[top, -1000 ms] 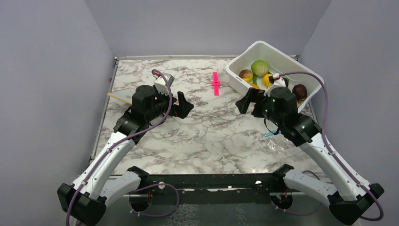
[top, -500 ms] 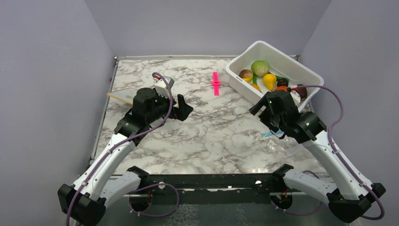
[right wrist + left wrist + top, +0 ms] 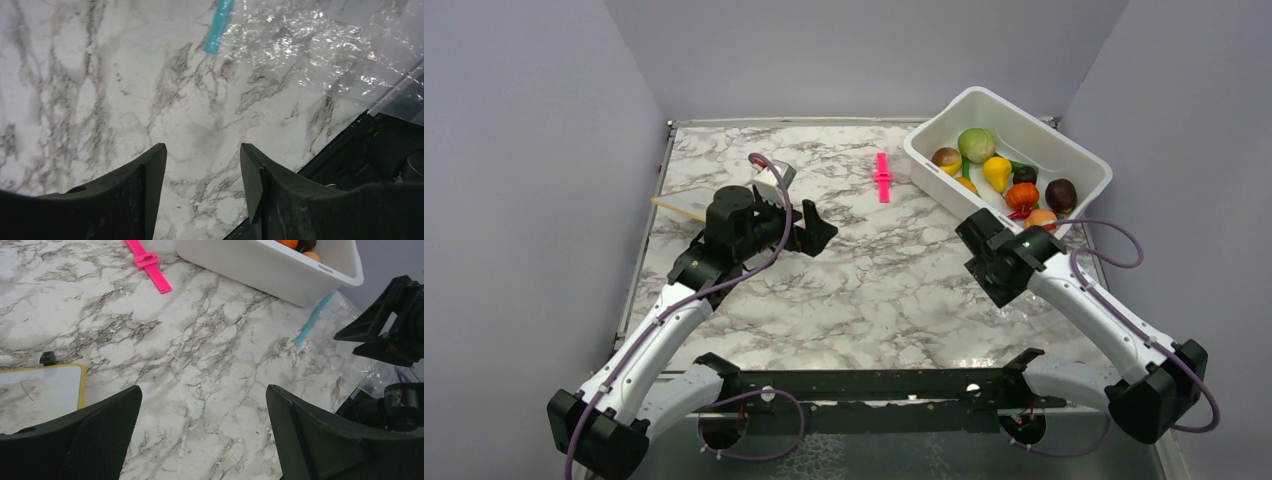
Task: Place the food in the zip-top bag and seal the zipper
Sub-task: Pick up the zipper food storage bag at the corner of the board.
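The food (image 3: 996, 172) lies in the white tub (image 3: 1074, 155): a green ball (image 3: 976, 143) with yellow, orange, red and dark brown pieces. The clear zip-top bag (image 3: 320, 50) lies flat on the marble near the right front edge, its light blue zipper (image 3: 220, 25) on the side facing the tub. My right gripper (image 3: 201, 150) points down over bare marble just short of the zipper's end, open part way with nothing between its fingers. In the top view the right gripper (image 3: 992, 262) covers part of the bag. My left gripper (image 3: 203, 390) hovers wide open over the table's left middle.
A bright pink clip (image 3: 882, 176) lies at the back centre, left of the tub. A flat yellowish board (image 3: 682, 203) sits by the left edge, behind the left gripper. The table's black front rail (image 3: 350, 145) runs close by the right gripper.
My right arm has swung from above the tub down and toward the front, over the bag, and its jaws have narrowed. The left arm has barely moved.
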### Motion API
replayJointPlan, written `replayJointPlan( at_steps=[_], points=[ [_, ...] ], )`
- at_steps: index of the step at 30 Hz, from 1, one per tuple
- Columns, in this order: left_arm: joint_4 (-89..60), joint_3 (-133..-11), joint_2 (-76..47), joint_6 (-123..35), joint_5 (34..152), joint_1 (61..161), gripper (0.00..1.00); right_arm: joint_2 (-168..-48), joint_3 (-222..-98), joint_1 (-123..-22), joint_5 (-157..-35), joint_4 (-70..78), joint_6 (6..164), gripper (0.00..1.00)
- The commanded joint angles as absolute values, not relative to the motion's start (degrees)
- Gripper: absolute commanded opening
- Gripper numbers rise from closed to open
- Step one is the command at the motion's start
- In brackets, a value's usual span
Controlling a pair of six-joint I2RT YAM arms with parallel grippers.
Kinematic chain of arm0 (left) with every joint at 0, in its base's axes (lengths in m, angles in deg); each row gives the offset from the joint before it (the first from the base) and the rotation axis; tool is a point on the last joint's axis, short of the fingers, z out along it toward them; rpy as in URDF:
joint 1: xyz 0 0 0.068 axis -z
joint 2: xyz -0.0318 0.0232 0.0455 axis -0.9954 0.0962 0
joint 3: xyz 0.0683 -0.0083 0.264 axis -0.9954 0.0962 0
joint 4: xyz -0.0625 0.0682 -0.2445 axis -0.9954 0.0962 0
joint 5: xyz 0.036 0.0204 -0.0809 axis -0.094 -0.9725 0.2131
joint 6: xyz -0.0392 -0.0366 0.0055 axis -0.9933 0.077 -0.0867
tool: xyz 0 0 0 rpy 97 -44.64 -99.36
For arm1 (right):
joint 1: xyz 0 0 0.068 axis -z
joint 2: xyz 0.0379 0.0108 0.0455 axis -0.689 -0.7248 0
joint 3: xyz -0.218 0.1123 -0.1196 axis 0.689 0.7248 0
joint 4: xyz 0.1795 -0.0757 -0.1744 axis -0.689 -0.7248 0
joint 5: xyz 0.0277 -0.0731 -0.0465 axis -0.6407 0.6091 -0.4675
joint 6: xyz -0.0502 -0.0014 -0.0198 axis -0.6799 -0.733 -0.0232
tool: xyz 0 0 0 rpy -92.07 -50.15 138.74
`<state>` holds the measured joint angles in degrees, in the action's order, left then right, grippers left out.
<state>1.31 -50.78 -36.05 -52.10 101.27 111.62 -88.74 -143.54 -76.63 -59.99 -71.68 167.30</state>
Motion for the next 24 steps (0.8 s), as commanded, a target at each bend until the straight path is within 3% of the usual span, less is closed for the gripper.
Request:
replayJointPlan(
  at_steps=[1,14,24],
  points=[
    [-1.5,-49.0,-35.6,-51.0,105.9,112.1,1.0,-91.7,-141.0,-77.0,-56.0,-74.9,176.2,0.56],
    [-4.8,-44.0,-39.6,-49.7,107.0,112.1,1.0,-101.8,-132.3,-73.6,-54.5,-74.4,192.8,0.55],
    [-4.8,-43.6,-40.7,-49.6,107.6,112.2,1.0,-108.3,-130.1,-70.0,-52.1,-64.9,192.0,0.59]
  ],
)
